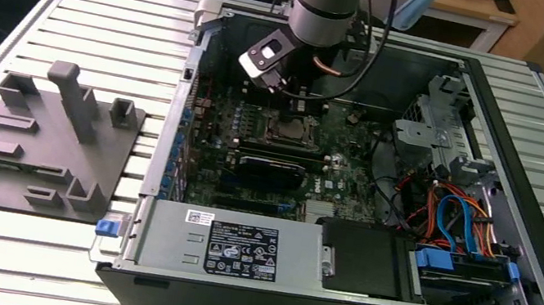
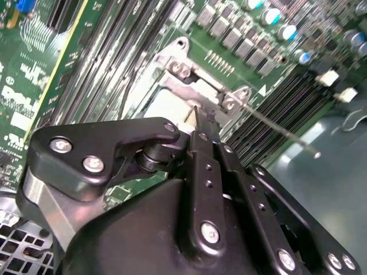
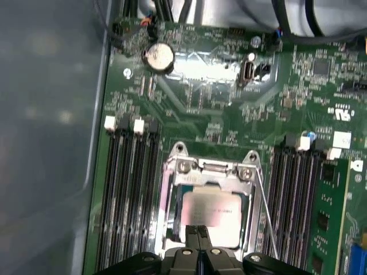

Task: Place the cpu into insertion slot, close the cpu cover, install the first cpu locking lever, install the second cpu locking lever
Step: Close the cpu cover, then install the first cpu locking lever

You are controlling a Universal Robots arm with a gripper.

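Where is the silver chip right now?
In the first wrist view the chip lies inside the square metal frame on the green board, between two banks of long black slots, with the gripper at its edge.

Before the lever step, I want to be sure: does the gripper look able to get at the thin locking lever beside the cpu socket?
Probably yes. The shut gripper hangs close over the cpu cover, and the locking lever sticks out bare beside it, with nothing lying across it.
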